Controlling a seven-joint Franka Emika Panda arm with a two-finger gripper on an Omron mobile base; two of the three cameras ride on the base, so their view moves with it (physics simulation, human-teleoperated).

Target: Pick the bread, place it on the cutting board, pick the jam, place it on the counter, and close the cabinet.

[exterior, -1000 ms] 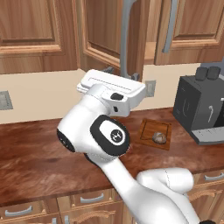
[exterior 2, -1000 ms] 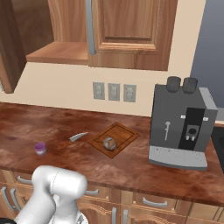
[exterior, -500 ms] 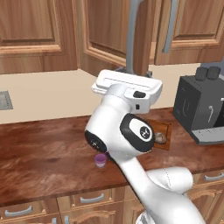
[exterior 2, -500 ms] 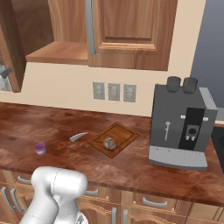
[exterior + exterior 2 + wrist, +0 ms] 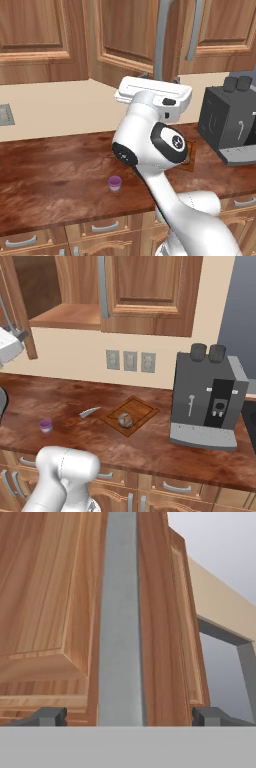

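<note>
The cabinet door [image 5: 60,612] stands swung out, its grey bar handle [image 5: 120,622] running up the centre of the hand view between the fingertips [image 5: 50,716] of the claw [image 5: 127,717], which is spread wide and grips nothing. Closing it looks like the only step left. The bread [image 5: 124,419] already lies on the cutting board [image 5: 142,407] at mid-frame in the right base view, and the jam [image 5: 46,426] stands at lower left on the table [image 5: 165,443], with a knife [image 5: 89,413] between them.

Even, bright rendered light; soft faint shadows; no glare or blur; sharp to the edges throughout.
</note>
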